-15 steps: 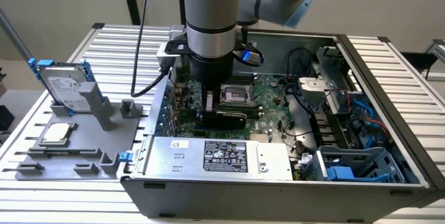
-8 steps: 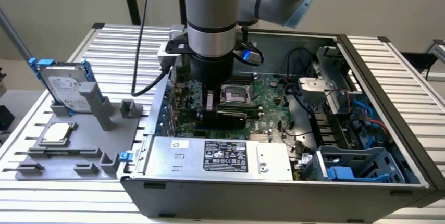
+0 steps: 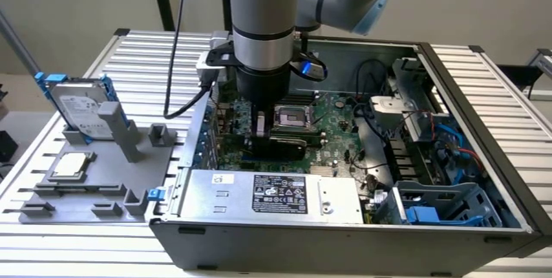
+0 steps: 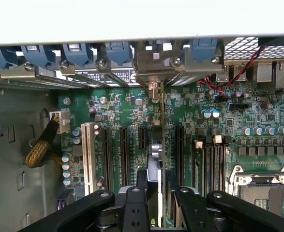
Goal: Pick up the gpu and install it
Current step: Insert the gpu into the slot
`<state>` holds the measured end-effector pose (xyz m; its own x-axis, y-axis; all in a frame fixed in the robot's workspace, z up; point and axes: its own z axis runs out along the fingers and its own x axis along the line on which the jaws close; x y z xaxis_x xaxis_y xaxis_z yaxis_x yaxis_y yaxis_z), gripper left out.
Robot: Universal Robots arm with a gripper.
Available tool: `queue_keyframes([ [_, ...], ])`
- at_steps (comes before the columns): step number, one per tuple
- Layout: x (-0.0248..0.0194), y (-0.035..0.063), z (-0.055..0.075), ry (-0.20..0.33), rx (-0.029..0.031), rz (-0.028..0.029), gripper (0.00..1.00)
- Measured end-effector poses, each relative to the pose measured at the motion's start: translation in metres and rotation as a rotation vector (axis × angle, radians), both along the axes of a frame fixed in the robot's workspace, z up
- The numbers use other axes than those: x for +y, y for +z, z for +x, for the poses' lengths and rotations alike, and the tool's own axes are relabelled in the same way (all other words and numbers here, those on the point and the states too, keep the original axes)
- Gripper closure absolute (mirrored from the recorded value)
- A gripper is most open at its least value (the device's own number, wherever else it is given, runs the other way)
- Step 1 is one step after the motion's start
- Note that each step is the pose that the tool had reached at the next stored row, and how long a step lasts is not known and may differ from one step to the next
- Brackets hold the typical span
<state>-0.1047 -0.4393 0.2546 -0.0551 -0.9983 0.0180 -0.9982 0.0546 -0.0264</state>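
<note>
My gripper (image 3: 264, 137) reaches down into the open computer case (image 3: 483, 129), over the green motherboard (image 3: 332, 129). It is shut on the gpu (image 3: 291, 145), whose black side faces the exterior view. From the wrist, the gpu (image 4: 156, 154) stands on edge between the black fingers (image 4: 133, 205), in line with the black expansion slots (image 4: 124, 154). Its silver bracket (image 4: 154, 60) sits at the case's rear wall. Whether the card's lower edge is seated in a slot cannot be told.
A silver hard drive with blue rails (image 3: 82, 105) and a processor chip (image 3: 71, 165) rest on the grey fixture (image 3: 95, 187) at the exterior view's left. The power supply (image 3: 267, 194), CPU socket (image 4: 260, 191), white slot (image 4: 88, 154), blue bracket clips (image 4: 79, 50) and a drive cage (image 3: 440, 207) crowd the case.
</note>
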Motion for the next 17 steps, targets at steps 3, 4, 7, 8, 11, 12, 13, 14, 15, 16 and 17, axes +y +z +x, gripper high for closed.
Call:
queue_keyframes([
  [3,0.0016,0.0001,0.0000,0.000,0.0000,-0.0010,0.74],
  [4,0.0022,0.0000,0.0000,0.000,0.0000,-0.0009,0.74],
  [7,0.0024,0.0000,0.0000,0.000,0.0000,-0.0007,0.74],
  [8,0.0024,0.0000,-0.0001,0.000,-0.0001,-0.0007,0.74],
  [11,0.0024,-0.0001,-0.0001,0.000,0.0000,-0.0008,0.74],
  [12,0.0024,-0.0001,-0.0001,0.000,0.0000,-0.0009,0.74],
  [13,0.0024,-0.0003,-0.0002,0.000,-0.0001,-0.0008,0.74],
  [14,0.0024,-0.0004,-0.0004,0.000,0.0000,-0.0008,0.74],
  [15,0.0024,-0.0006,-0.0006,0.000,-0.0001,-0.0007,0.74],
  [16,0.0024,-0.0007,-0.0008,0.000,-0.0001,-0.0008,0.74],
  [17,0.0024,-0.0008,-0.0009,0.000,0.0000,-0.0009,0.74],
])
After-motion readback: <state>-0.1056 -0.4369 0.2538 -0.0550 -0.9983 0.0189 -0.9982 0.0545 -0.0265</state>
